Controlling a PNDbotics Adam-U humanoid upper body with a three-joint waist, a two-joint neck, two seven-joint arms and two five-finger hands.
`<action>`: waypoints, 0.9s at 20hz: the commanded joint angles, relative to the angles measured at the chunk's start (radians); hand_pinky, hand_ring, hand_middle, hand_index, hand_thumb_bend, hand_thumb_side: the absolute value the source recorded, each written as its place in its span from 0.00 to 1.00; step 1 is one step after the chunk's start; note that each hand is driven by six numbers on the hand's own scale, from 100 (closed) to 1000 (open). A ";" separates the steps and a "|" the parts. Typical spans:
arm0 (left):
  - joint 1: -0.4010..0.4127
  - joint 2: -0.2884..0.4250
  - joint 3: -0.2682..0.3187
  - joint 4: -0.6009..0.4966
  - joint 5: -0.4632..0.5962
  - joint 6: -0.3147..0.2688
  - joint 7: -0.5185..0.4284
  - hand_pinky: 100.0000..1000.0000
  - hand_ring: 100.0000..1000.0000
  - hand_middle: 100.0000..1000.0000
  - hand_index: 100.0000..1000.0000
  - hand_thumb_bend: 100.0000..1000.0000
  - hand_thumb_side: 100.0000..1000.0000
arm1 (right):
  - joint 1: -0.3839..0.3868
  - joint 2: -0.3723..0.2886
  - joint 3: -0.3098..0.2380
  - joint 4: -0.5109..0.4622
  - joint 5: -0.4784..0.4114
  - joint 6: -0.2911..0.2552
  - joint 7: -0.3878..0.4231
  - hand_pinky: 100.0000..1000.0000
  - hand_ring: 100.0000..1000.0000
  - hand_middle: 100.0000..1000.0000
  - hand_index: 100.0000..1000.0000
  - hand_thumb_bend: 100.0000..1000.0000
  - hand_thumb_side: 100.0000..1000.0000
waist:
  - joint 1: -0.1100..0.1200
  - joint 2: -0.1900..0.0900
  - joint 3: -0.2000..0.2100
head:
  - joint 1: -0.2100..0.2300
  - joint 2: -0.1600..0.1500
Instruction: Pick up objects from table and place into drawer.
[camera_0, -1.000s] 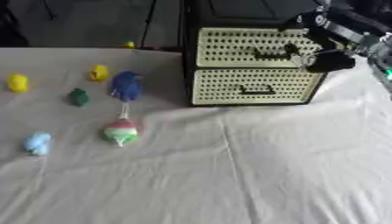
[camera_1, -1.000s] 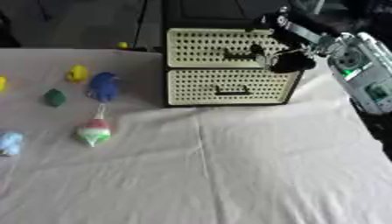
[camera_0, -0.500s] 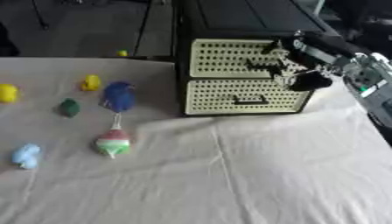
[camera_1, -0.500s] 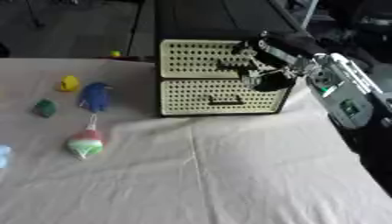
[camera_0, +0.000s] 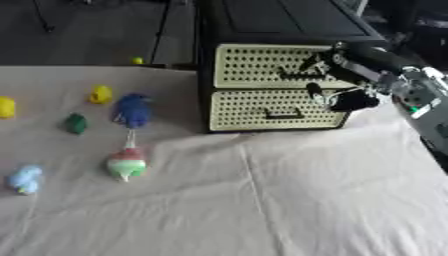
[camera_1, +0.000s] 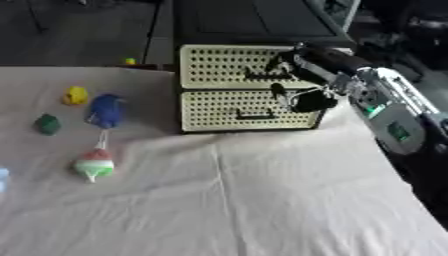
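A black cabinet holds two cream perforated drawers, both closed. My right hand reaches in from the right, with its fingers curled around the right end of the upper drawer's black handle. The lower drawer's handle is free. On the white cloth to the left lie a blue toy, a small yellow toy, a green toy, another yellow toy, a light blue toy and a red, white and green cone-shaped toy. My left hand shows in neither view.
The white cloth covers the table, creased in front of the cabinet. A tiny yellow ball sits at the far edge. My right forearm runs along the table's right side. Dark floor and stands lie beyond.
The camera has shifted, so the whole picture has moved. My right hand has moved down a little at the upper drawer front and now curls at its handle. The toys lie as before.
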 joint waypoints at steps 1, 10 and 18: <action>-0.017 0.002 -0.002 -0.013 0.003 -0.001 -0.004 0.66 0.72 0.63 0.90 0.00 0.85 | -0.009 -0.028 -0.012 0.022 0.005 -0.009 0.028 0.02 0.00 0.00 0.79 0.00 0.17 | 0.003 -0.016 0.002 | -0.003 -0.018; -0.018 -0.001 -0.001 -0.013 0.002 0.003 -0.005 0.66 0.72 0.63 0.90 0.00 0.85 | -0.007 -0.022 -0.015 0.044 0.003 -0.040 0.073 0.02 0.00 0.00 0.69 0.00 0.16 | 0.000 -0.006 0.000 | -0.001 -0.014; -0.016 -0.001 0.001 -0.013 0.002 0.008 -0.004 0.66 0.72 0.63 0.90 0.00 0.85 | 0.025 -0.034 -0.020 -0.073 0.031 -0.016 0.065 0.02 0.00 0.00 0.60 0.00 0.16 | 0.000 -0.010 -0.013 | 0.010 -0.008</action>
